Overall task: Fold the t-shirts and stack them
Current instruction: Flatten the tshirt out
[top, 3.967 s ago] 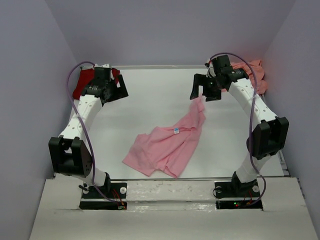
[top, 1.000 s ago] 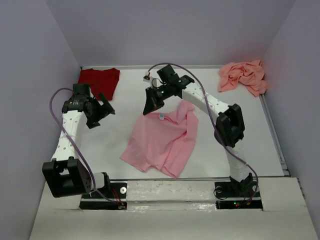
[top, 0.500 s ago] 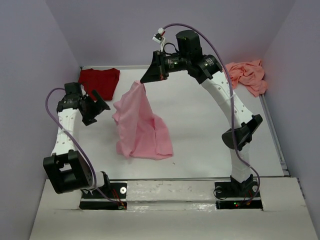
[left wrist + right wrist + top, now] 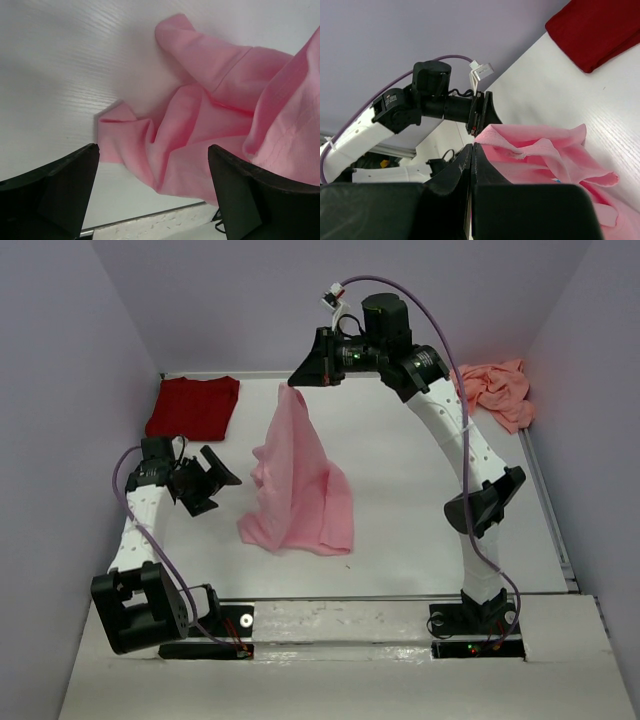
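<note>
High over the table (image 4: pixel 420 530), the right gripper (image 4: pixel 294 380) pinches the light pink t-shirt (image 4: pixel 300 490), probably to unfurl it, while the left gripper (image 4: pixel 218 486) gapes empty.

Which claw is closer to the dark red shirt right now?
Left. The left claw hangs open on the near side of the dark red shirt; the right claw is raised off to its right, shut on the light pink shirt.

My right arm (image 4: pixel 455 430) stretches up high and leftward, its hand (image 4: pixel 296 380) pinched fully shut. My left arm (image 4: pixel 135 525) sits low, elbow folded, its hand (image 4: pixel 220 485) spread wide, pointing right.
</note>
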You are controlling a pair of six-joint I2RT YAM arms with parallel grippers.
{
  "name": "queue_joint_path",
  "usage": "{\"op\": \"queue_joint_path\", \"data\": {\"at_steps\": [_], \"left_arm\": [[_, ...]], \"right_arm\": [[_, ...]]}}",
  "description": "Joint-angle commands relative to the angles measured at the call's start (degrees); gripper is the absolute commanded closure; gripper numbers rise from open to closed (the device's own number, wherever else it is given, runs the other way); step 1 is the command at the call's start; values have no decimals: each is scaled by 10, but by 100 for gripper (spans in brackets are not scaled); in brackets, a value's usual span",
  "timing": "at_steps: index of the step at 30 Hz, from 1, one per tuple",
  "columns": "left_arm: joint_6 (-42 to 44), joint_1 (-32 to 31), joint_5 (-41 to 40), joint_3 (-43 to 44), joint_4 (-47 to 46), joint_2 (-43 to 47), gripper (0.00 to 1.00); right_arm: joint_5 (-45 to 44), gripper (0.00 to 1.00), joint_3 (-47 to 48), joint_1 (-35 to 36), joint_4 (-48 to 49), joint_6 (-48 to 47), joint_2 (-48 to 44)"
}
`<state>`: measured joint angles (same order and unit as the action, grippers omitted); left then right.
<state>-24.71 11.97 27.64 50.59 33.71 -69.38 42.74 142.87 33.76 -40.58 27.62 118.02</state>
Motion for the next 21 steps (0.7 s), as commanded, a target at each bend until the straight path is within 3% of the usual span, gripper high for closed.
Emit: {"op": "queue_joint_path", "data": {"at_steps": [1, 7, 21], "left_arm": [[-12, -10, 65, -26, -29, 22, 1], [-32, -25, 143, -66, -94, 14, 1], [-12, -35, 153, -41, -124, -42, 1]], "right_arm": [[-23, 100, 25, -4, 82, -8, -12], [-61, 100, 8, -4, 161, -8, -40], [-218, 100, -25, -4, 278, -38, -140]]}}
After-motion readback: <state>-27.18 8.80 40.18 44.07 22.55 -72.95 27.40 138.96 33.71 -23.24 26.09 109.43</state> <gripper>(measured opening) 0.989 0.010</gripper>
